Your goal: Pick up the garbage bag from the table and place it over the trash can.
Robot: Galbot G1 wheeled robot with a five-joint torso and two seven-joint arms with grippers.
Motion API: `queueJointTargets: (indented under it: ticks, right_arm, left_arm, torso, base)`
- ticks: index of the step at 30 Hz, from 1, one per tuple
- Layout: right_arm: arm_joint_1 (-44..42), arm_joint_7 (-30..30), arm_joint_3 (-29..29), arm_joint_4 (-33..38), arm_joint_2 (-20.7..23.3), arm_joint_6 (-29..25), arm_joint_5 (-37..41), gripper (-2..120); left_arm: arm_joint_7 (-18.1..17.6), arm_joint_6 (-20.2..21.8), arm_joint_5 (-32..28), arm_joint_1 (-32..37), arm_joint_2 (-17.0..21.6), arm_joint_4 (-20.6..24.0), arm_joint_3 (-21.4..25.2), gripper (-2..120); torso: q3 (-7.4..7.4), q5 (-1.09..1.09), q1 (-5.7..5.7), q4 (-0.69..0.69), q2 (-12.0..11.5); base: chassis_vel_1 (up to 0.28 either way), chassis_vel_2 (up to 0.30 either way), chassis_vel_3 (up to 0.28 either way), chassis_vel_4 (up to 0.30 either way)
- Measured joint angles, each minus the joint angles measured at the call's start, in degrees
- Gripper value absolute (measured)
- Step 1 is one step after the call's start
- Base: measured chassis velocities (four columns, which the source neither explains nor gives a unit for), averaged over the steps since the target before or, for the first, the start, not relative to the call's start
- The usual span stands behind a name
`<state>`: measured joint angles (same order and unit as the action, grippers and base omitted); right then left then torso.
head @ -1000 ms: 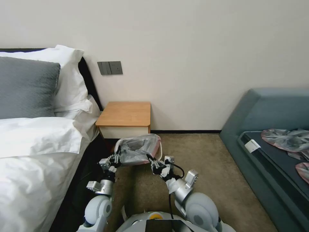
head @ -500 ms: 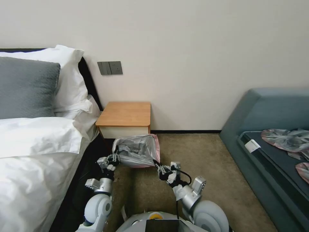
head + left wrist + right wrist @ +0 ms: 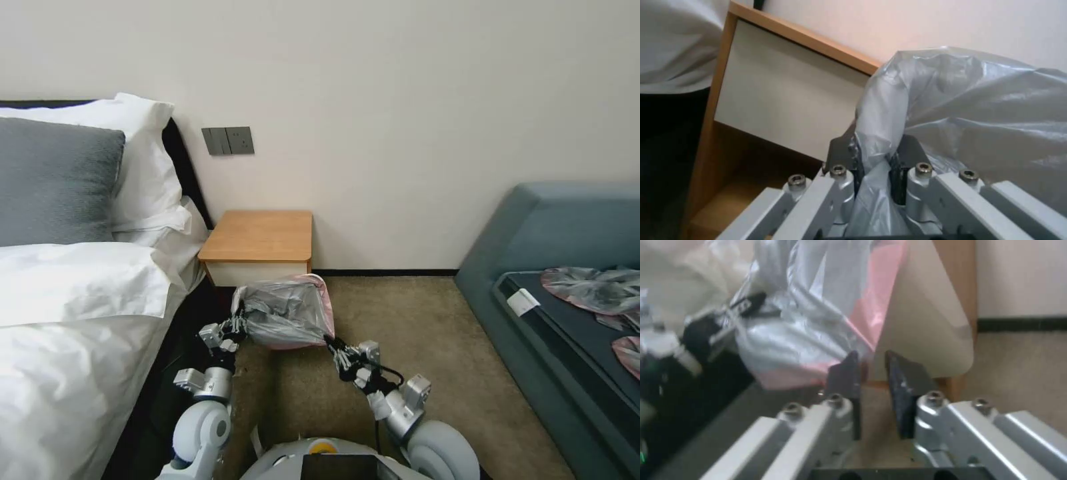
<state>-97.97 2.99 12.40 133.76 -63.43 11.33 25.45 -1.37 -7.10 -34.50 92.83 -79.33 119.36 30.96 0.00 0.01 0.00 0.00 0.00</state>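
The garbage bag, crinkly grey plastic with a pink rim, hangs stretched between my two grippers just in front of the table. My left gripper is shut on a bunch of the bag at its left side, and the plastic fills the gap between the fingers of the left gripper. My right gripper holds the lower right corner. There the pink rim of the bag runs down into the tips of the right gripper. The trash can is hidden.
A bed with white linen and a grey pillow runs along the left. On the right, a blue-grey couch carries flat grey-and-pink bags. Open carpet lies between them. The table's white drawer front is close behind the bag.
My right gripper has moved right and back toward me with the bag's corner, pulling the bag wider. The left gripper has shifted slightly left and still holds the bag.
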Motion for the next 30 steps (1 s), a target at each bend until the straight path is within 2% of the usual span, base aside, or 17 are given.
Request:
queueJointTargets:
  ticks: [1,2,6,7,10,11,14,15,21,30]
  right_arm:
    - [-1.91,1.17,1.16,0.84,0.93,-1.43,-3.3,30]
    - [-1.91,1.17,1.16,0.84,0.93,-1.43,-3.3,30]
    - [-2.09,1.19,3.17,3.21,1.13,-4.11,-4.31,50]
    - [-2.09,1.19,3.17,3.21,1.13,-4.11,-4.31,50]
    - [1.43,-0.14,3.81,4.07,0.72,-4.19,-0.01,64]
    - [1.43,-0.14,3.81,4.07,0.72,-4.19,-0.01,64]
    - [4.57,-1.33,4.0,3.79,0.88,-2.8,7.35,79]
    - [4.57,-1.33,4.0,3.79,0.88,-2.8,7.35,79]
    - [7.82,-1.35,3.0,0.77,1.76,-2.2,8.65,99]
    - [12.38,-0.75,1.59,-2.95,3.43,-2.06,5.77,98]
  left_arm:
    - [-0.01,0.0,-0.01,-0.12,0.13,-0.28,0.18,9]
    - [-0.01,0.0,-0.01,-0.12,0.13,-0.28,0.18,9]
    - [0.16,0.0,0.0,-0.02,0.41,-0.56,0.19,9]
    - [0.16,0.0,0.0,-0.02,0.41,-0.56,0.19,9]
    - [0.86,-0.22,0.04,-0.02,0.6,-0.8,0.01,9]
    - [0.86,-0.22,0.04,-0.02,0.6,-0.8,0.01,9]
    - [1.68,-0.81,-0.05,-0.03,0.9,-0.9,-0.07,9]
    - [1.68,-0.81,-0.05,-0.03,0.9,-0.9,-0.07,9]
    - [2.2,-1.19,-0.07,0.36,0.9,-0.41,-0.04,9]
    - [2.38,-1.26,0.62,0.78,0.39,-0.2,-0.58,9]
  torso:
    - [0.0,-0.01,0.0,-0.01,0.0]
    - [0.0,-0.01,0.0,-0.01,0.0]
    - [0.0,-0.01,0.0,-0.01,0.0]
    - [0.0,-0.01,0.0,-0.01,0.0]
    - [0.0,-0.01,0.0,0.0,0.0]
    - [0.0,-0.01,0.0,0.0,0.0]
    - [0.0,-0.01,0.0,0.0,0.0]
    - [0.0,-0.01,0.0,0.0,0.0]
    - [0.0,-0.01,0.0,0.0,0.0]
    - [0.01,0.0,0.0,0.0,0.0]
  base:
    - [0.0,0.0,0.0,0.0]
    - [0.0,0.0,0.0,0.0]
    - [0.0,0.0,0.0,0.0]
    - [0.0,0.0,0.0,0.0]
    - [0.0,0.0,0.0,0.0]
    - [0.0,0.0,0.0,0.0]
    - [0.0,0.0,0.0,0.0]
    - [0.0,0.0,0.0,0.0]
    - [0.0,0.0,0.0,0.0]
    - [0.0,0.0,0.0,0.0]
